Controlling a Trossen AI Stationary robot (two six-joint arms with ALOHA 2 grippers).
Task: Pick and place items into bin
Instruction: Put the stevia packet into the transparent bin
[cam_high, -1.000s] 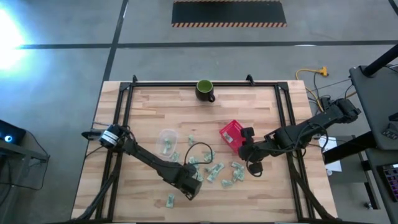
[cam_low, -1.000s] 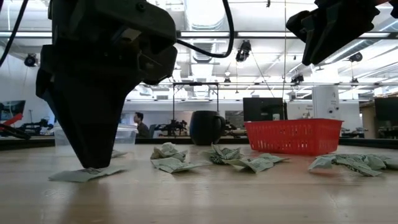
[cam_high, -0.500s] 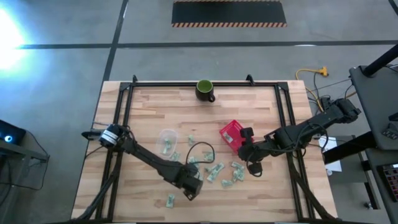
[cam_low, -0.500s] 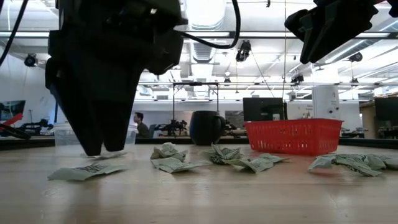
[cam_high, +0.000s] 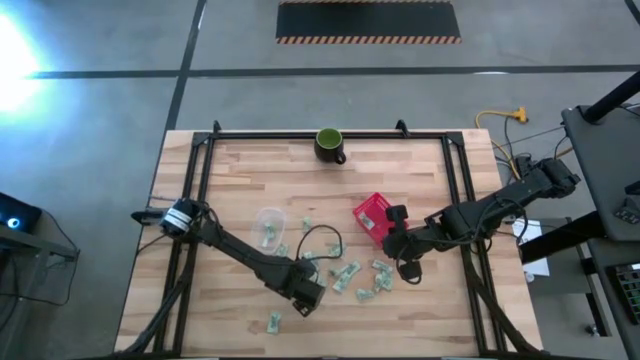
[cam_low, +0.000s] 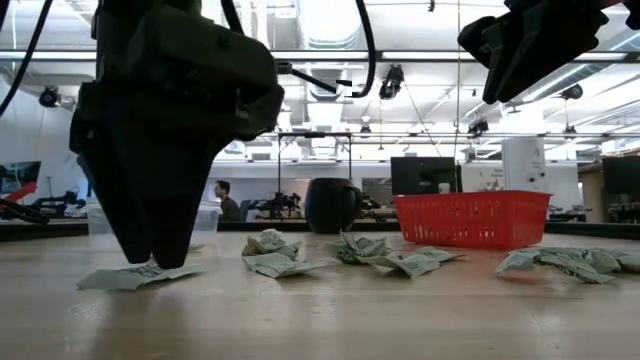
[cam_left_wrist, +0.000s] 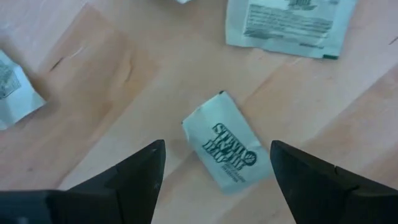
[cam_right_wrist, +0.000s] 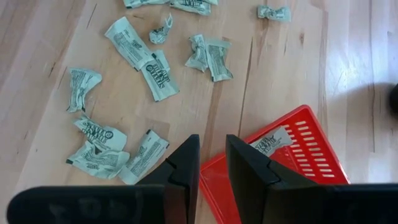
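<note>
Many pale green-and-white packets (cam_high: 352, 276) lie scattered on the wooden table near its middle. My left gripper (cam_left_wrist: 214, 163) is open, pointing down, low over one flat packet (cam_left_wrist: 227, 149) that lies between its two fingers; in the low view its fingertips (cam_low: 150, 262) reach almost to that packet (cam_low: 135, 276). Whether they touch it I cannot tell. My right gripper (cam_right_wrist: 212, 163) hovers above the near edge of the red bin (cam_high: 370, 213), its fingers a narrow gap apart with nothing between them. One packet (cam_right_wrist: 273, 142) lies in the bin.
A dark green mug (cam_high: 329, 145) stands at the table's far edge. A clear plastic cup (cam_high: 268, 225) holding a packet sits left of the pile. A lone packet (cam_high: 274, 321) lies near the front edge. Black frame rails run along the table's sides.
My left gripper, which stood with its fingertips part open at a packet on the table, has opened wide, risen a little, and come back down with its fingers either side of the packet. The packet stays flat on the table.
</note>
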